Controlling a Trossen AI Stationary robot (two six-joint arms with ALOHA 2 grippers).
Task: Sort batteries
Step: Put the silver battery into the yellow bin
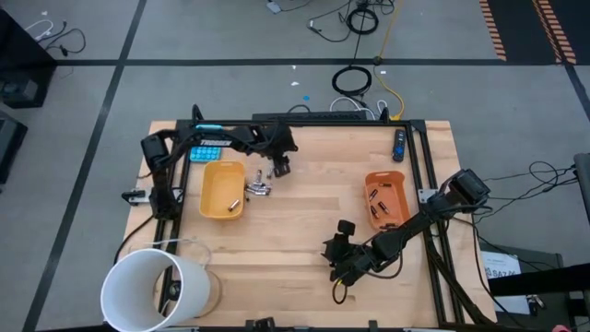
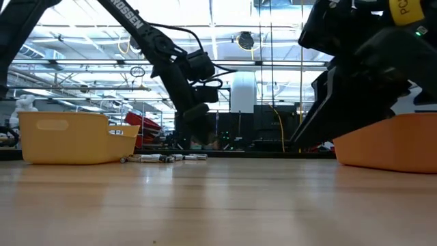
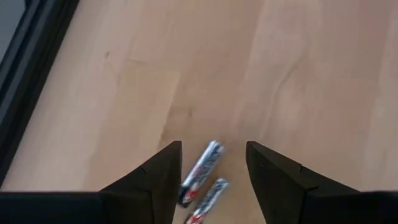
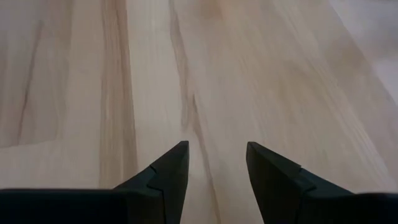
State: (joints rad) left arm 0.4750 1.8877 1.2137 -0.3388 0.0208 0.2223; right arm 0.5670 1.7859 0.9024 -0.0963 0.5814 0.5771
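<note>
Several small silvery batteries (image 1: 258,187) lie loose on the wood just right of the yellow tray (image 1: 223,191); the low view shows them as a row (image 2: 164,158). One cell (image 1: 234,204) lies in the yellow tray, and more dark cells (image 1: 378,196) lie in the orange tray (image 1: 388,199). My left gripper (image 1: 280,167) hovers open beside the pile. Its wrist view shows two batteries (image 3: 202,169) in the gap of the left gripper (image 3: 213,163), untouched. My right gripper (image 1: 339,242) is open over bare wood left of the orange tray, as the right gripper (image 4: 216,160) shows in its wrist view.
A blue calculator (image 1: 206,152) lies behind the yellow tray near the far edge. A dark slim object (image 1: 399,145) lies at the far right corner. A large white cylinder (image 1: 153,290) stands at the near left corner. Bare wood spans the table's middle (image 1: 295,221).
</note>
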